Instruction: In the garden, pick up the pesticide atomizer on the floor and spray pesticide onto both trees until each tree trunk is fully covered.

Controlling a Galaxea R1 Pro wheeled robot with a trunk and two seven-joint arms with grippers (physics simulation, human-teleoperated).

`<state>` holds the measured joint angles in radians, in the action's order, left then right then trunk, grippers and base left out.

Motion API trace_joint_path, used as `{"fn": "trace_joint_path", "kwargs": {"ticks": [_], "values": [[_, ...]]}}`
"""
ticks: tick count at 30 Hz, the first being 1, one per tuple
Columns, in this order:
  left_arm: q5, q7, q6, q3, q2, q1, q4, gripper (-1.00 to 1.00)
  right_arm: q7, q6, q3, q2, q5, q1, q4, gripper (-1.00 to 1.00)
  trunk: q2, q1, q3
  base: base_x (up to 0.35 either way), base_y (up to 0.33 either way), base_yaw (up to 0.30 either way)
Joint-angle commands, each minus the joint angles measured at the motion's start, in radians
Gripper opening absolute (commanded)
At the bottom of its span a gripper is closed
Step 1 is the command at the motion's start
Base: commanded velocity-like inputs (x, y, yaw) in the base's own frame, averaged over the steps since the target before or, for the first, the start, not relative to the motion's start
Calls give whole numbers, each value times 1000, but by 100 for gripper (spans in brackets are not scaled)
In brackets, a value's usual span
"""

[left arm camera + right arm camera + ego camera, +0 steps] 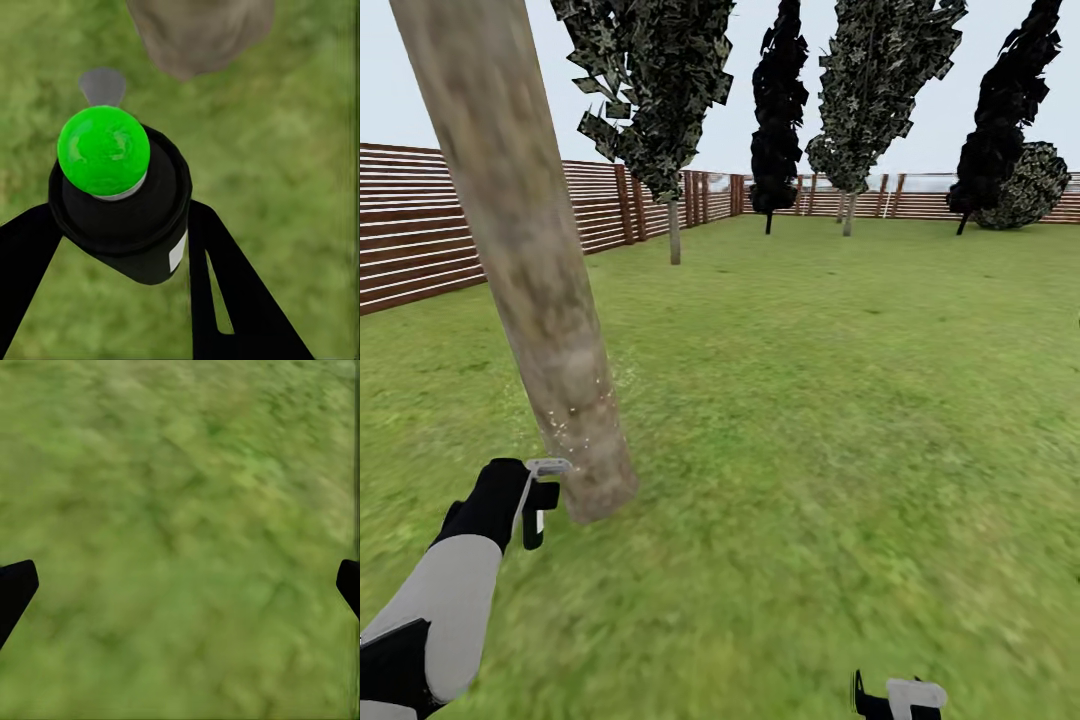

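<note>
Your left gripper (120, 247) grips the pesticide atomizer (120, 202), its top showing green, just beside the tree trunk (530, 270) base. Sweep the nozzle up the trunk. Your right gripper (180, 585) hangs spread, empty.

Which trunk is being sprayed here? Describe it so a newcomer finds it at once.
Start from the slat fence along the lawn's left side. In front of it, nearest the camera, leans a thick trunk, with the left end effector at its base. Unlike the thin-stemmed dark trees far back, it is a pale, mottled, branchless column.
</note>
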<state>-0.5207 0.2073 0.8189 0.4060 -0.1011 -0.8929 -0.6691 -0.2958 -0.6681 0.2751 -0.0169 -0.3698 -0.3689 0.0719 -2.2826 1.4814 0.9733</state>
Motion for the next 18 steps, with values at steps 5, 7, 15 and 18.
{"fn": "trace_joint_path", "kwargs": {"ticks": [5, 7, 15, 18], "values": [[-12, 9, -1, 5, 1, 15, -2, -100, -6, -2, 4, 0, -11, -1, -1, 100, 0, 0, 1, 0, -266, 0], [-11, 9, -3, 5, 1, 15, -3, -100, -6, -1, 4, 0, -11, -1, -1, 100, 0, 0, 1, 0, -270, 0], [-11, 8, -2, 5, 3, 15, -16, -100, -6, -2, 4, 0, -11, -1, -1, 100, 0, 0, 1, 0, -271, 0], [-10, 7, -1, 4, 3, 14, -17, -100, -6, -2, 4, 0, -11, -1, -1, 100, 0, 0, 1, 0, -271, 0]]}}
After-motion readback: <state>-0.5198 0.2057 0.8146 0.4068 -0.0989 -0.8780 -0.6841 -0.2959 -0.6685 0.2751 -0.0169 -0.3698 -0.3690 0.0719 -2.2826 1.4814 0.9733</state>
